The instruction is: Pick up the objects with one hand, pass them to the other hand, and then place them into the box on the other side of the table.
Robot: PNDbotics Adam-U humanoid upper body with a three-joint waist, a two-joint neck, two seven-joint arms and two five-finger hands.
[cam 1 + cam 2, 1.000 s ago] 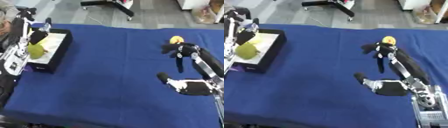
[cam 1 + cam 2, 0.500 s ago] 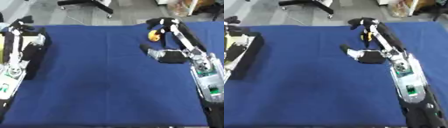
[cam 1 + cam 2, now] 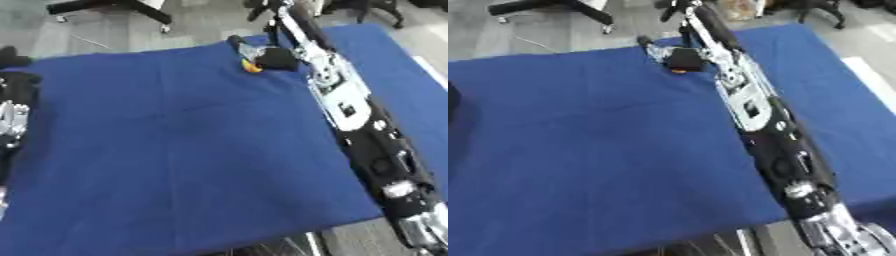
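- Both head-mounted eyes looked steeply down from above the near edge, tilted askew.
- They shared the blue-clothed counter [image 3: 192,150]; the right arm [image 3: 754,110] crossed both views, reaching far.

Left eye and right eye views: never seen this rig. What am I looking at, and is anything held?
Both pictures come from one stereo camera in a humanoid robot's head, looking down at a table under a blue cloth. The long black and silver limb running up the right side is the robot's right arm. Its right hand reaches to the far edge, beside a small yellow-orange object; whether the hand grips it cannot be told. Part of the left arm shows at the left edge; its hand is only partly in view.
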